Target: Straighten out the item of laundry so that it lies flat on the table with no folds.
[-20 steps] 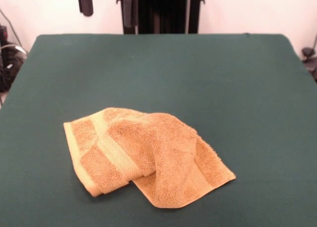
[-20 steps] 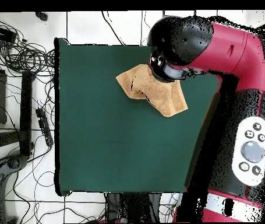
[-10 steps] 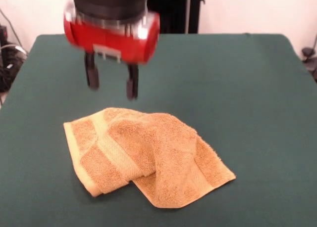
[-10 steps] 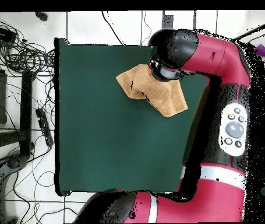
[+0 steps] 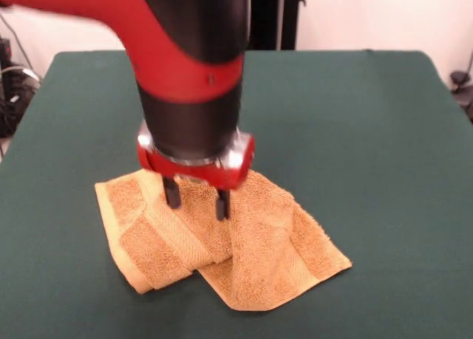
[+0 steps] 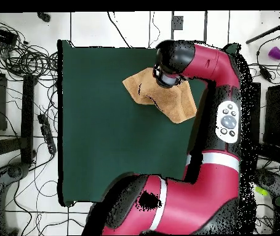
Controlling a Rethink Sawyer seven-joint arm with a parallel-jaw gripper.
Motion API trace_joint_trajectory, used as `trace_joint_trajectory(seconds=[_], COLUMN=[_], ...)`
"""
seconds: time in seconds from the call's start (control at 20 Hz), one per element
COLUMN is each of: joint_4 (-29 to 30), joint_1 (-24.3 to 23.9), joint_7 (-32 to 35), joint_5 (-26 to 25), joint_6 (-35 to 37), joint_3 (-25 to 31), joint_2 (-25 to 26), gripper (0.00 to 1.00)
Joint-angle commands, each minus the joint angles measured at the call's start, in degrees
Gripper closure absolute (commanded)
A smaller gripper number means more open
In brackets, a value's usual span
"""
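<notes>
Claw was wide open over towel fold; should pinch top layer only, lift & spread outward.

This looks like a robot lab. A big red robot arm reaches over a dark green tabletop. Lots of black cables lie tangled on the white tiled floor past the tabletop's left edge.

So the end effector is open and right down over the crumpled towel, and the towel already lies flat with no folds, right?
Not quite. The front view shows the towel still folded over itself, not flat. The end effector is indeed open and down over it on the table.
</notes>
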Motion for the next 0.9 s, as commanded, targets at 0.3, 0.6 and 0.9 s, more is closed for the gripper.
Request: trace_joint_trajectory(seconds=[0.3,0.6,0.9], joint_4=[8.1,18.84,30.55], joint_1=[-0.2,-1.92,-4.44], joint_7=[-7.74,-10.85,-13.37], joint_5=[0.43,-1.73,-3.4], joint_6=[-7.24,-14.68,-18.07], joint_3=[8.48,9.47,11.55], joint_2=[0.78,-3.86,-10.36], gripper=[0.0,0.0,0.0])
